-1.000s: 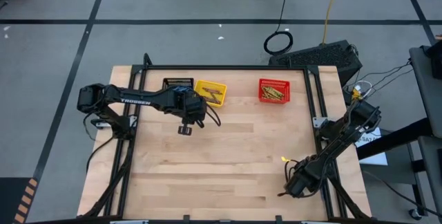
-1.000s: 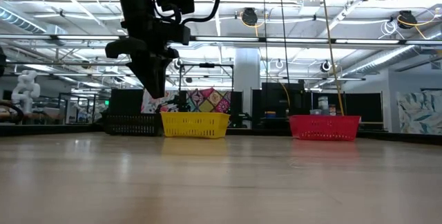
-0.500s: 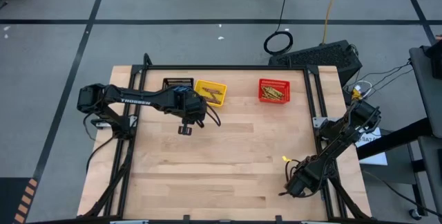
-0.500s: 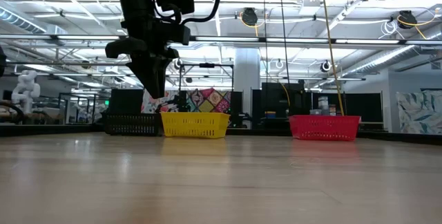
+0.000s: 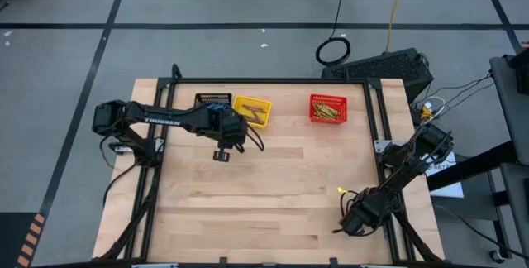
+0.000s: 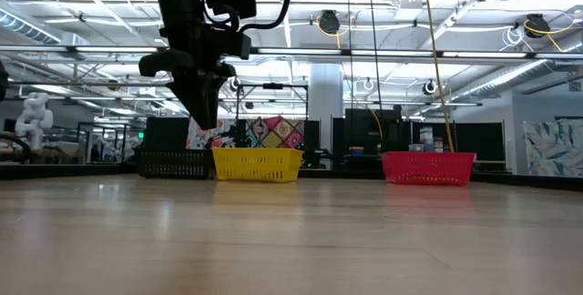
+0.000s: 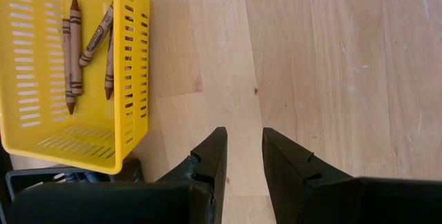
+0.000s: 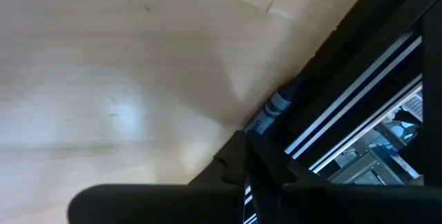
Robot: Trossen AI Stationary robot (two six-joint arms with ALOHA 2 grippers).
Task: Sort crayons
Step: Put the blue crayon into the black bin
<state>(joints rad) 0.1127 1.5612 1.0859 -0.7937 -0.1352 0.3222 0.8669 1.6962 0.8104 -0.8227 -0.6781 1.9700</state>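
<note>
Three mesh baskets stand along the far edge: black (image 5: 212,101), yellow (image 5: 252,109) and red (image 5: 328,108). Brown crayons (image 7: 72,51) lie in the yellow basket (image 7: 131,58), and olive-yellow crayons (image 5: 329,116) lie in the red one. My left gripper (image 7: 244,155) hangs open above bare wood just in front of the yellow basket, with nothing between its fingers. My right gripper (image 8: 245,156) is shut low at the table's near right corner. A blue crayon (image 8: 271,106) lies just beyond its fingertips, against the black frame rail (image 8: 345,79). My right gripper's shut fingertips (image 8: 238,144) stand at the blue crayon's near end (image 8: 257,124), slanting down toward the rail. Whether they touch it I cannot tell.
Black frame rails (image 5: 382,136) run along the table's left and right sides. The wide middle of the wooden table (image 5: 273,185) lies between the two arms. A small bright yellow spot (image 5: 340,189) shows on my right arm's cable.
</note>
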